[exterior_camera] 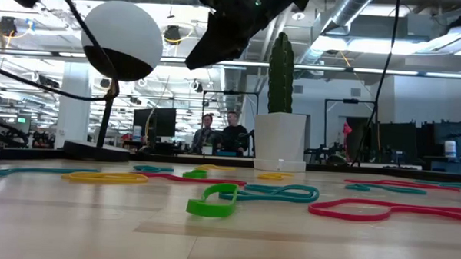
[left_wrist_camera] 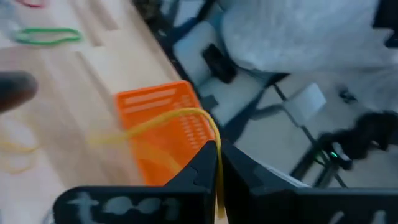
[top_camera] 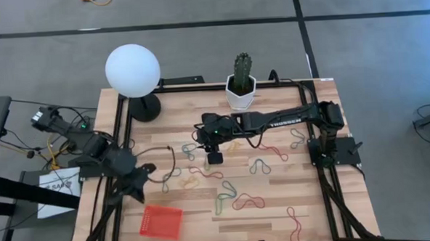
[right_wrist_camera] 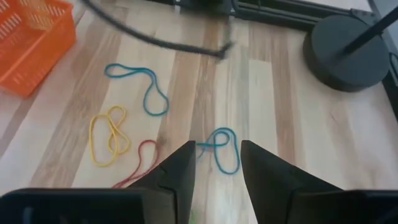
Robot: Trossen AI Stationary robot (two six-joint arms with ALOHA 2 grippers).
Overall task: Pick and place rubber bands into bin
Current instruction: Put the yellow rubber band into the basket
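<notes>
Left gripper [left_wrist_camera: 214, 163] short of bin [top_camera: 161, 221], jaws pinching yellow rubber band [left_wrist_camera: 163, 121]: carry step; next, release over bin. Right gripper [right_wrist_camera: 217, 165], beyond bin toward cactus pot [top_camera: 241, 92], jaws spread over blue band [right_wrist_camera: 222, 149]; next, descend, close.

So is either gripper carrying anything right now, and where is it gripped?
The left gripper is shut on a yellow rubber band, pinched at one end, the loop dangling short of the bin. The right gripper is open and empty.
</notes>
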